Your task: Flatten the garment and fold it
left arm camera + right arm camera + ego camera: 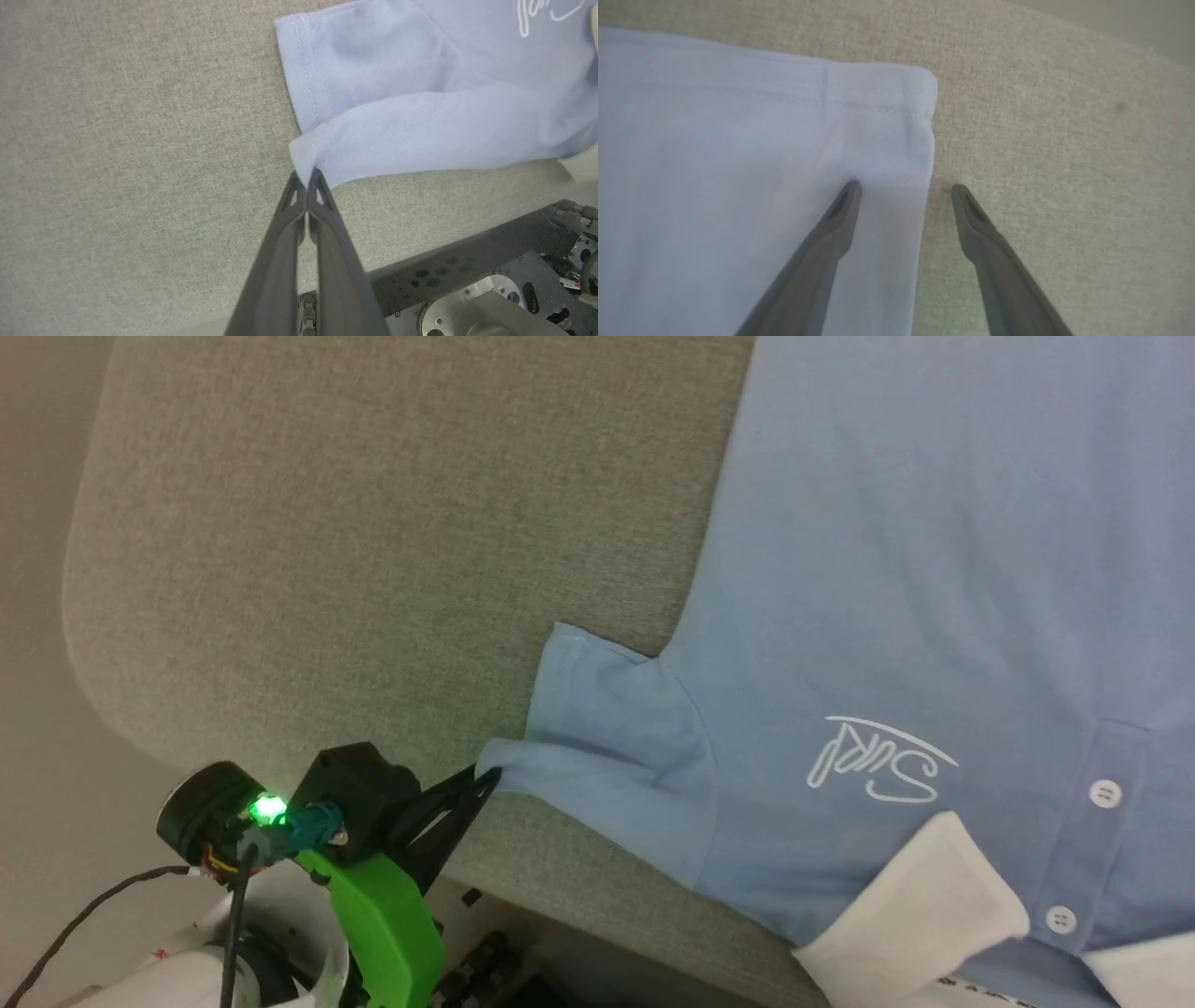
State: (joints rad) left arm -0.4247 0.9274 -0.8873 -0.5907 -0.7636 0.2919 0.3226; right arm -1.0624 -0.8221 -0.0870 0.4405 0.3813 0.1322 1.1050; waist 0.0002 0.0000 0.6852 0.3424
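Surface: a grey woven pad (373,523) with a rounded corner lies under both grippers. In the left wrist view its front edge runs behind the fingers.

Garment: a light blue short-sleeved shirt (887,569) lies spread on the pad. From the left gripper it reaches away beyond the fingertips and off to the right. In the right wrist view its hemmed corner (878,116) lies just ahead of the right gripper's tips.

Sleeve: the short sleeve (616,728) sits directly ahead of the left gripper. Its near corner is drawn to a point at the fingertips, with the stitched cuff edge beyond them.

Collar: a white collar flap (924,896) lies well to the right of the left gripper, at the frame's bottom edge.

Left gripper: the two dark fingers (306,179) are pressed together and clamped on the sleeve's corner, with cloth pinched between the very tips. The same grip shows from the head camera (490,773).

Right gripper: its fingers (906,186) stand wide apart and astride the garment's side edge. One finger is over the cloth, the other over bare pad. I cannot tell whether the tips touch down.

Logo: a white script mark (878,761) sits on the chest, beyond the sleeve from the left gripper.

Buttons: two white buttons (1105,793) on the placket, past the logo.
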